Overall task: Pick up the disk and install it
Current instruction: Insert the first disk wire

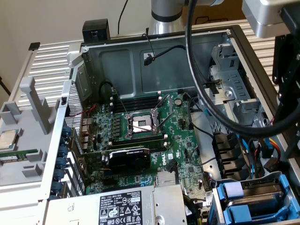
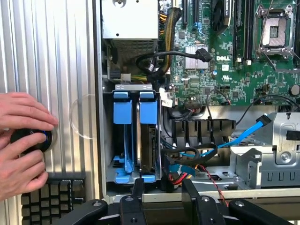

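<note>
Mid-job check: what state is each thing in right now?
End effector: open, holding nothing.
Disk: in blue carrier, seated in the drive cage.
CPU socket: levers raised, looks empty.
Computer case: side open.
Person's hands: on a black knob.

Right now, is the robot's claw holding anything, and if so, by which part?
Nothing is held. The gripper is open, with nothing between its fingers. The disk sits in its blue carrier, apart from the gripper.
</note>
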